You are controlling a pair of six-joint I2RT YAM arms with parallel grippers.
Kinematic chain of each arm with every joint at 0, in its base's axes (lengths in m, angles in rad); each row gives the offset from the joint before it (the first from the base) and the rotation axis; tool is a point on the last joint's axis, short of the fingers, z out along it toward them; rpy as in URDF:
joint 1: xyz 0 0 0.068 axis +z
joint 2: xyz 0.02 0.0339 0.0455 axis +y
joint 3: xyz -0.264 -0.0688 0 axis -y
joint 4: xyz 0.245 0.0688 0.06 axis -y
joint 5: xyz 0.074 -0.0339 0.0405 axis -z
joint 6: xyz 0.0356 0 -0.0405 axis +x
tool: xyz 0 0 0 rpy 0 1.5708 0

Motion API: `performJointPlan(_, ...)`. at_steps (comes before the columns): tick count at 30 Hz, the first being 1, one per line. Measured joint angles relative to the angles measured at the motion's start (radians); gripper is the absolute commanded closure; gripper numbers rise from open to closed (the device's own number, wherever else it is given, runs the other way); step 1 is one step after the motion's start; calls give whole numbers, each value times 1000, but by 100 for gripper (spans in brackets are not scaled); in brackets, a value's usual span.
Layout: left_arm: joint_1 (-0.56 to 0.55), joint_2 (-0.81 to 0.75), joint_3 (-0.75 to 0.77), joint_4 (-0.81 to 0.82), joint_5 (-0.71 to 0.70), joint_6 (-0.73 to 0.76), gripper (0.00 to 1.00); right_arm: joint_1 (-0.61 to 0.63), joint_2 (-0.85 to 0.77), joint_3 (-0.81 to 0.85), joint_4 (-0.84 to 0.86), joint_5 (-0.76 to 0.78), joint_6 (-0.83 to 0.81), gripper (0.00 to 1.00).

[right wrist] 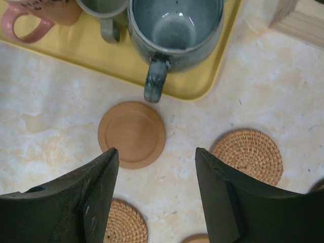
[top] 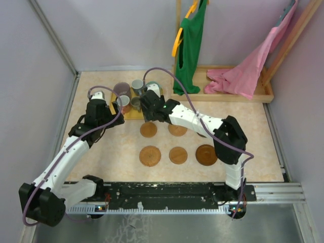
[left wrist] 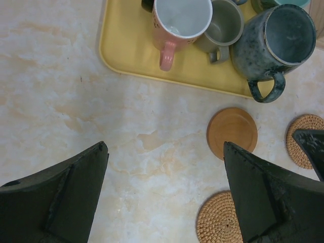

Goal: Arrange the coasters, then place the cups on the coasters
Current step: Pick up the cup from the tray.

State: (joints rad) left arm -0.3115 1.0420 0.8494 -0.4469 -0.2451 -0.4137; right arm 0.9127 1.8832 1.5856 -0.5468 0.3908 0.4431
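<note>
With the coasters (top: 178, 155) in two rows, right fingers (right wrist: 96, 192) parted and empty, left fingers (left wrist: 76, 187) wide, both hover by the yellow tray (left wrist: 126, 55); lifting a cup (right wrist: 174, 30) likely comes next.

Cups (left wrist: 182, 20) crowd the tray (left wrist: 126, 55), seemingly touching; bare table (left wrist: 76, 111) lies open left of the coasters (left wrist: 232, 132).

Six round coasters (top: 178, 155) lie flat on the table in two rows of three, apart from one another; the far right one is largely hidden. The far left one is a smooth wooden coaster (right wrist: 131, 134), and the woven coaster (right wrist: 246, 156) lies beside it. Those that show are bare. The cups (top: 137, 84) stand upright, bunched on the yellow tray (left wrist: 131, 55) just behind, perhaps five or six. Among them are a pink mug (left wrist: 179, 23) with a white inside, a grey-green mug (left wrist: 223, 25), and a blue-grey glazed mug (right wrist: 174, 30) whose handle juts over the tray's rim toward the wooden coaster.
</note>
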Motion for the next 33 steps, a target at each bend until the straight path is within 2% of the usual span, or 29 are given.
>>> performJointPlan(4,0,-22,0,-10,-5,0,0,-21,65,64,6,-11,-19,44)
performJointPlan(9,0,-55,-4,-11,-6,-1,0,-47,116,76,30,-18,-26,45)
performJointPlan(17,0,-74,-16,-29,-5,-1,0,-65,230,220,27,-22,-24,48)
performJointPlan(23,0,-77,-18,-49,-7,0,0,-67,272,278,12,-19,-11,54)
performJointPlan(33,0,-84,-18,-59,-10,4,0,-67,312,294,-24,-15,33,58)
